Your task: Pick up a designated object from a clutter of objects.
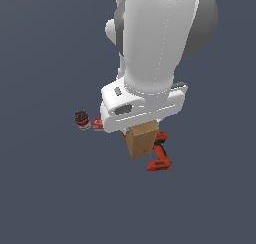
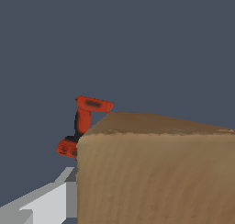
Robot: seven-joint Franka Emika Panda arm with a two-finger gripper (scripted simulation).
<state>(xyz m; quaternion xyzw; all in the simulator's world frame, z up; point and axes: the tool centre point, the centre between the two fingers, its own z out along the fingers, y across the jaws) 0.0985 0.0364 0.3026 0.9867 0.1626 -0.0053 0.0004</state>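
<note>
The tan block [image 1: 139, 140] sits directly under my hand in the exterior view, slightly tilted. In the wrist view the tan block [image 2: 156, 172] fills the near part of the picture, very close to the camera. My gripper [image 1: 141, 132] is around the block; one grey-white finger [image 2: 50, 202] lies against the block's side and the other finger is hidden behind it. The block's top shows just below the hand in the exterior view. The orange-red and black drill [image 1: 159, 156] lies just beyond the block, toward the exterior view's right, and also shows in the wrist view [image 2: 84, 122].
A dark can with a red label [image 1: 81, 120] stands at the exterior view's left, with a small red box [image 1: 98, 123] next to it. The orange cup is mostly hidden by my hand. The floor is a plain dark grey surface [image 1: 50, 198].
</note>
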